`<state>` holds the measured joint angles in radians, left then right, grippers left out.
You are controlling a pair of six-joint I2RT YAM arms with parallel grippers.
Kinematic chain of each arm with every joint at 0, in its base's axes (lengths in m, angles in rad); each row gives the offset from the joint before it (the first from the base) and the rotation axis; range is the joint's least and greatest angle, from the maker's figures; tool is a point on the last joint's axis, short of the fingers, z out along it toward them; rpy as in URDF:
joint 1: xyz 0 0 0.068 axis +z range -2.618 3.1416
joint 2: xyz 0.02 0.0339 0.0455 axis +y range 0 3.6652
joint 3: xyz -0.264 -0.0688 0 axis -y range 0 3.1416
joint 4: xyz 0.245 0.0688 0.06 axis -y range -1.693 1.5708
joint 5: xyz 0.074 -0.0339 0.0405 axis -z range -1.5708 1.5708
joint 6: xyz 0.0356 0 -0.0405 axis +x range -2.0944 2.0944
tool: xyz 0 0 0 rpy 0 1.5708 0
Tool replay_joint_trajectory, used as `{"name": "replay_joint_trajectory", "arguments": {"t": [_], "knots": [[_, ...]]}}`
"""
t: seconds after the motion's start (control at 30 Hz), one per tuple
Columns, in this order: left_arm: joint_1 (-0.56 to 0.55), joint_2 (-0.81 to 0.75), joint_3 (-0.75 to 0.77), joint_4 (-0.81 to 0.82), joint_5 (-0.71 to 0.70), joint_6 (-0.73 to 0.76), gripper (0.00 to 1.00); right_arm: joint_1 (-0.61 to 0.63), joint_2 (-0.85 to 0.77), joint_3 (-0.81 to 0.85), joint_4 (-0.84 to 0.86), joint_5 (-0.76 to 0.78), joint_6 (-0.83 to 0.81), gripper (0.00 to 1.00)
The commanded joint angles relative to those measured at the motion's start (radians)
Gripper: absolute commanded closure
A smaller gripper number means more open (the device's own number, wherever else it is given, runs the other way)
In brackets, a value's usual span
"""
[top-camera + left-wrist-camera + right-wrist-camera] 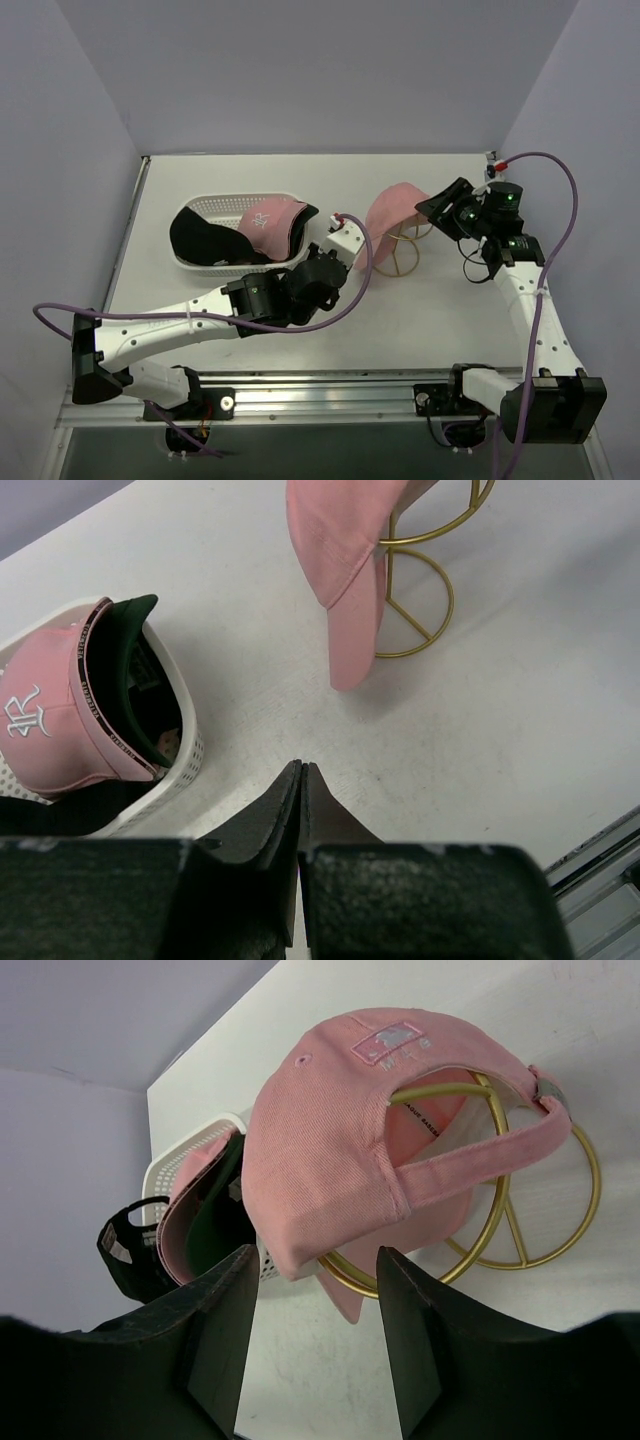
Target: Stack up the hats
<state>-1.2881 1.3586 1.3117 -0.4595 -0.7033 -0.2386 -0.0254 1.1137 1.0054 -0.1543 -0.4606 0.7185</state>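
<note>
A pink cap hangs tilted on the gold wire stand; a second pink cap and a black cap lie in the white basket. Left gripper is pinched closed and empty above the table; right gripper gapes partway beside the hung cap, gripping nothing

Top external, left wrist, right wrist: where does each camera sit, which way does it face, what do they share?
Top external: high behind the robot, looking down on the table; left arm and right arm show.
Left wrist: above the shut left gripper, facing table, white basket and the hung pink cap.
Right wrist: behind the open right gripper, facing that cap's back strap on the gold stand.
Shared: both wrist views show that cap, stand and basket.
</note>
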Motion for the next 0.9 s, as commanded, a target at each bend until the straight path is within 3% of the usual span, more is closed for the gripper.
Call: {"name": "replay_joint_trajectory", "arguments": {"t": [0.0, 0.3, 0.53, 0.87], "knots": [[0.007, -0.041, -0.008, 0.018, 0.008, -0.021, 0.91, 0.010, 0.018, -0.011, 0.061, 0.007, 0.019, 0.53], [0.013, -0.052, -0.023, 0.021, 0.021, -0.022, 0.90, 0.019, 0.035, -0.037, 0.082, 0.030, 0.029, 0.58], [0.016, -0.056, -0.034, 0.024, 0.019, -0.021, 0.90, 0.019, 0.029, -0.045, 0.075, 0.051, 0.030, 0.78], [0.016, -0.062, -0.037, 0.022, 0.022, -0.025, 0.88, 0.019, 0.020, -0.047, 0.053, 0.063, 0.016, 0.97]]}}
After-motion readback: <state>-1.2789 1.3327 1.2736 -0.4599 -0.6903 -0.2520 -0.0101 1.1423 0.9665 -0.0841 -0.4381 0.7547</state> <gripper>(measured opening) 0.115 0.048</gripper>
